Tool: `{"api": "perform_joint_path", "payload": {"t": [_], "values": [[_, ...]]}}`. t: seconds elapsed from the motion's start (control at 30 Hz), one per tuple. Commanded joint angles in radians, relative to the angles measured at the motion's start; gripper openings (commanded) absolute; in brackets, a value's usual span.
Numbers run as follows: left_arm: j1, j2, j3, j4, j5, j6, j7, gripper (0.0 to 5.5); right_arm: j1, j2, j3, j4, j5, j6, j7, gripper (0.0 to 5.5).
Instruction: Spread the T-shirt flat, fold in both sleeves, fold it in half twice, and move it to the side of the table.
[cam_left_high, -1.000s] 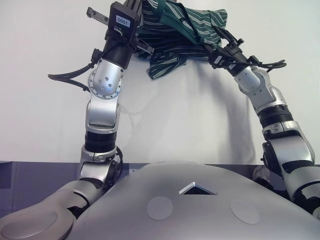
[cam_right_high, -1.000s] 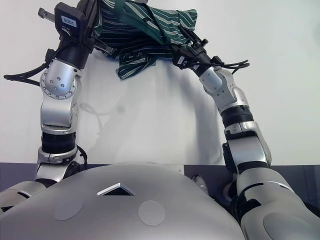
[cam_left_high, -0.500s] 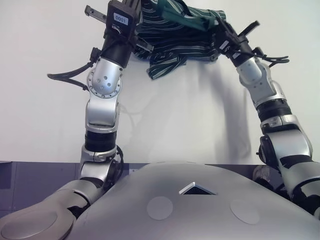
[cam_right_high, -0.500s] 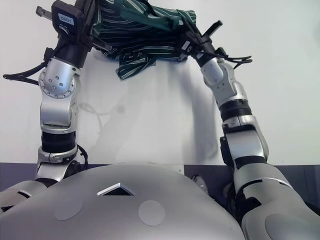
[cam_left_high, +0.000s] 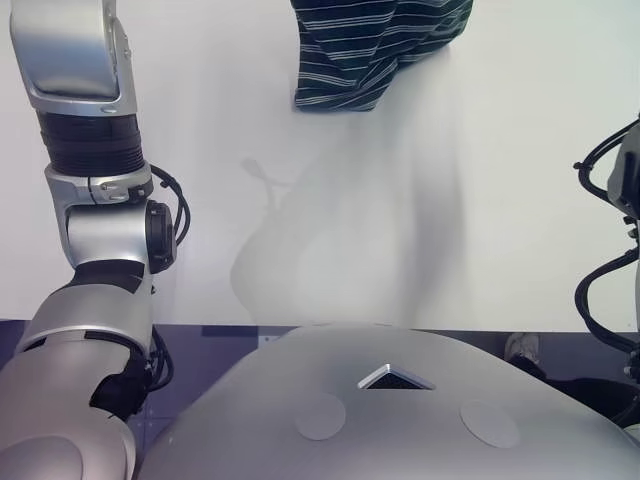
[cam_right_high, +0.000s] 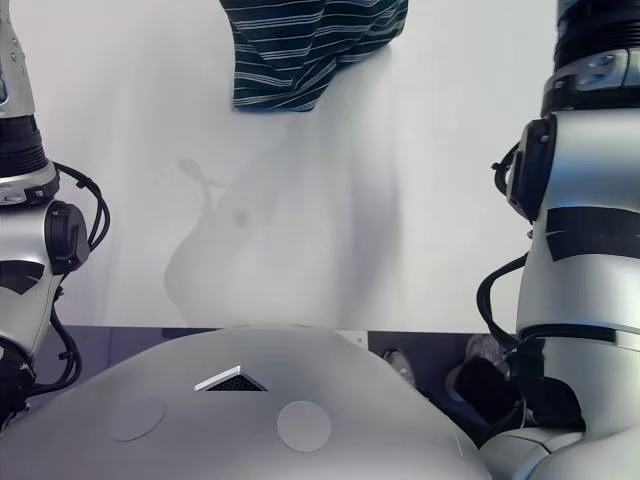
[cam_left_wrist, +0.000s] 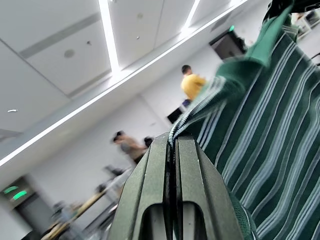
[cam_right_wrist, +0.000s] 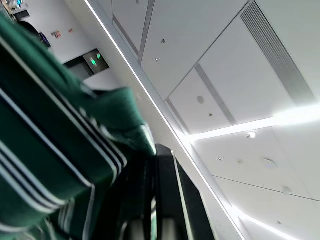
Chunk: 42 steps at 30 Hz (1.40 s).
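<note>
Green striped T-shirt (cam_left_high: 375, 45) hanging vertically, pinched by left claw (cam_left_wrist: 173, 145), right claw (cam_right_wrist: 152, 165)

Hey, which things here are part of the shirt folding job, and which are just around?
Part of the job: T-shirt, hanging over the table; left gripper and right gripper, both clamped on it.
Just around: ceiling lights; ceiling vent.

Brightly, evenly lit white desk (cam_left_high: 520, 200) with a soft grey shadow; ceiling light strips (cam_left_wrist: 106, 35) glare overhead.
</note>
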Motion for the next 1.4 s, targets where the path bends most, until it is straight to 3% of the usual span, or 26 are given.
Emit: {"api": "perform_joint_path", "payload": {"t": [0.03,0.17,0.3,0.4,0.47,0.5,0.57,0.63,0.7,0.77,0.8,0.83,0.9,1.03,1.07,1.1,1.17,1.23,1.27,1.4], "values": [[0.054,0.13,0.052,-0.257,-0.328,0.224,-0.273,0.0,0.148,-0.184,0.006,-0.277,0.3,0.091,0.621,0.03],[0.06,0.293,0.183,-0.453,-0.794,0.468,-0.496,0.0,0.327,-0.494,-0.08,-0.674,0.642,0.538,1.107,0.03],[0.029,0.413,0.292,-0.501,-1.353,0.673,-0.435,0.0,0.504,-0.749,-0.133,-0.949,0.993,0.892,1.365,0.03],[0.036,0.485,0.268,-0.558,-1.708,0.69,-0.332,0.0,0.473,-0.834,-0.138,-1.105,1.298,1.123,1.38,0.03],[-0.076,0.494,0.246,-0.523,-1.791,0.675,-0.264,0.0,0.248,-0.765,-0.129,-1.092,1.349,1.233,1.38,0.03],[-0.121,0.5,0.243,-0.481,-1.757,0.688,-0.273,0.0,0.174,-0.74,-0.105,-1.059,1.302,1.222,1.38,0.03],[-0.111,0.568,0.124,-0.371,-1.385,0.678,-0.442,0.0,0.094,-0.632,0.015,-0.882,0.969,1.038,1.355,0.03],[-0.202,0.582,-0.205,-0.05,-0.763,0.43,-0.464,0.0,0.013,-0.491,0.177,-0.609,0.561,0.736,1.121,0.03],[-0.398,0.494,-0.402,0.388,-0.311,0.131,-0.281,0.0,-0.122,-0.361,0.289,-0.348,0.266,0.565,0.736,0.03],[-0.672,0.413,-0.437,0.719,-0.042,-0.18,0.048,0.0,-0.33,-0.279,0.315,-0.158,0.063,0.466,0.201,0.03],[-0.761,0.398,-0.431,0.782,0.025,-0.275,0.143,0.0,-0.399,-0.271,0.311,-0.125,0.002,0.42,0.036,0.03],[-0.819,0.399,-0.438,0.797,0.108,-0.374,0.22,0.0,-0.446,-0.275,0.301,-0.118,-0.044,0.376,-0.077,0.03],[-0.761,0.398,-0.429,0.728,0.163,-0.485,0.234,0.0,-0.429,-0.294,0.279,-0.175,-0.094,0.276,-0.152,0.03],[-0.435,0.394,-0.421,0.554,0.137,-0.608,0.103,0.0,-0.16,-0.292,0.286,-0.345,-0.046,-0.036,0.076,0.03],[-0.327,0.393,-0.423,0.485,0.087,-0.61,0.026,0.0,-0.022,-0.326,0.329,-0.431,0.07,-0.123,0.281,0.03],[-0.185,0.414,-0.453,0.365,-0.039,-0.57,-0.146,0.0,0.15,-0.416,0.389,-0.569,0.217,-0.063,0.536,0.03],[0.077,0.543,-0.559,0.071,-0.283,-0.444,-0.462,0.0,0.428,-0.642,0.508,-0.853,0.45,0.075,0.871,0.03],[0.267,0.669,-0.64,-0.175,-0.431,-0.273,-0.617,0.0,0.673,-0.925,0.619,-1.186,0.631,0.244,1.037,0.03],[0.33,0.701,-0.65,-0.25,-0.483,-0.197,-0.656,0.0,0.764,-1.0,0.646,-1.273,0.655,0.296,1.088,0.03],[0.442,0.691,-0.613,-0.358,-0.546,-0.051,-0.689,0.0,0.927,-1.024,0.609,-1.346,0.614,0.405,1.108,0.03]]}}
